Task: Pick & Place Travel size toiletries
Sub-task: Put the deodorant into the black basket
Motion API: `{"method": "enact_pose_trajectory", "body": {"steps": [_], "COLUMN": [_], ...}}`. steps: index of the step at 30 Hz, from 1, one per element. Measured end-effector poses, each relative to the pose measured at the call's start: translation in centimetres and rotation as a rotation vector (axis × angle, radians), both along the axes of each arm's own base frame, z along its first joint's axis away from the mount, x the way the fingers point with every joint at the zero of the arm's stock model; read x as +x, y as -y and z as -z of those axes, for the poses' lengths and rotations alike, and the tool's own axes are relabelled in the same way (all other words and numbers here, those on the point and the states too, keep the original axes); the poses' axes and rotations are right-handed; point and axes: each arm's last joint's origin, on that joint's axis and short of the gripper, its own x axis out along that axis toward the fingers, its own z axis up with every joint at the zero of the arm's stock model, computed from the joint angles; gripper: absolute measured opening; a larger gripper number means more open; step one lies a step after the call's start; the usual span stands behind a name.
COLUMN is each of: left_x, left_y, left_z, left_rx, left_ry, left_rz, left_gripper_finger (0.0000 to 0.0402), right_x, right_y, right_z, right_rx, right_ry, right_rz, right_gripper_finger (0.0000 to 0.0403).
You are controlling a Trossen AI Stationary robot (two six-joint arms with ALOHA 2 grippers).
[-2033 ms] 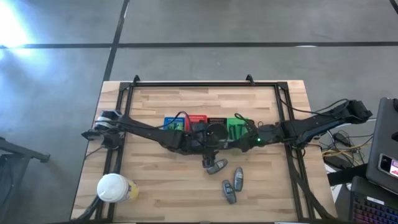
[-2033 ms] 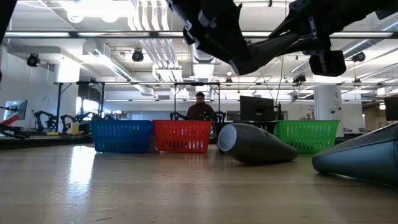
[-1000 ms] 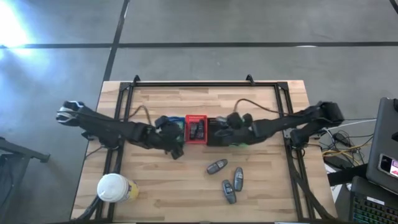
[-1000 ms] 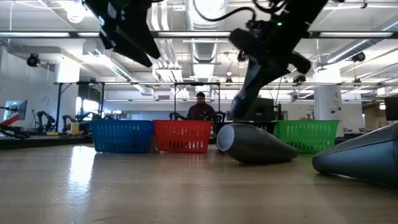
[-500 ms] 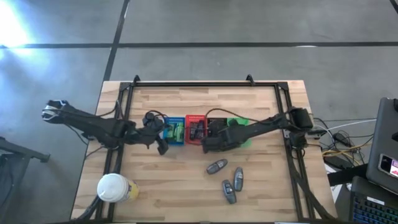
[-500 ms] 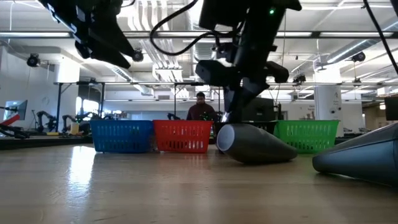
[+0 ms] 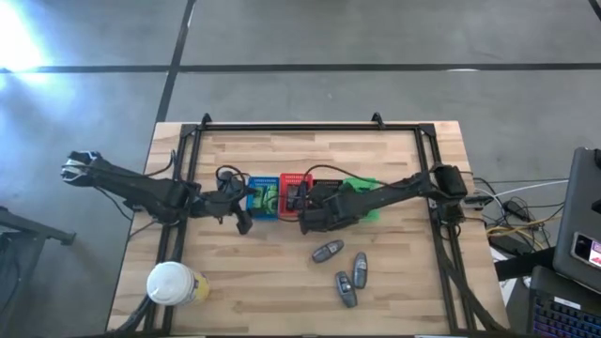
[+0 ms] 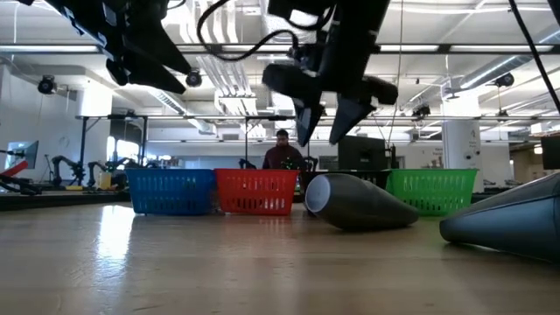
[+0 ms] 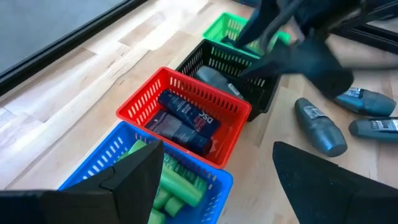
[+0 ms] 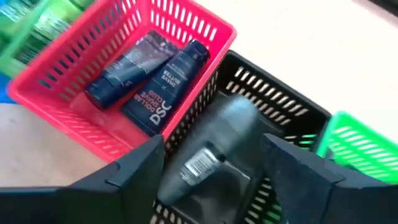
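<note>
1. Four baskets stand in a row across the middle of the table (image 7: 394, 282): blue basket (image 7: 262, 199), red basket (image 7: 295, 193), black basket (image 9: 231, 68) and green basket (image 7: 361, 191), side by side and touching or nearly so.
2. The right gripper (image 7: 310, 220) hangs over the near edge of the black basket, its fingers (image 10: 297, 176) spread open and holding nothing; just beyond them a grey tube (image 10: 214, 155) lies inside that basket.
3. The left gripper (image 7: 243, 223) hovers off the near left corner of the blue basket, open and empty.
4. Green packets (image 9: 174, 185) fill the blue basket; two dark packets (image 10: 146, 74) lie side by side in the red one.
5. Three more grey tubes (image 7: 345, 272) lie loose on the table nearer than the baskets, right of centre: one (image 7: 327, 251) nearest the black basket, two close together farther toward the near edge.
6. A white-lidded cup (image 7: 171, 283) stands by the near left corner, well apart from everything else.
7. Bare wood stretches between the cup and the loose tubes, and along the whole far side behind the baskets up to the black frame (image 7: 291, 126) at the table's far edge.
8. A person (image 8: 282, 150) sits in the room beyond.
</note>
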Motion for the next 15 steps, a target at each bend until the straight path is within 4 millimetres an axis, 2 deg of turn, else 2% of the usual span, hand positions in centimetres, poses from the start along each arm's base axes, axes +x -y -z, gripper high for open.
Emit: {"method": "enact_pose_trajectory", "body": {"steps": [4,8,11,15], "left_x": [0.0,0.0,0.0,0.0], "left_y": [0.0,0.0,0.0,0.0], "left_z": [-0.1,0.0,0.0,0.0], "left_rx": [-0.001,0.001,-0.010,-0.026], "left_ry": [0.002,-0.003,0.000,0.002], "left_rz": [0.000,0.000,-0.006,-0.004], "left_gripper_finger": [0.0306,0.0306,0.0306,0.0306], "right_x": [-1.1,-3.2,-4.6,-5.5], "right_y": [-0.4,-1.3,-2.6,-5.3], "right_z": [-2.1,-3.8,-3.9,-3.6], "right_rx": [0.063,0.251,0.442,0.562], "right_ry": [-0.009,-0.062,-0.152,-0.186], "right_rz": [-0.050,-0.041,0.003,0.030], "right_gripper_finger": [0.0291,0.0306,0.0311,0.0312]}}
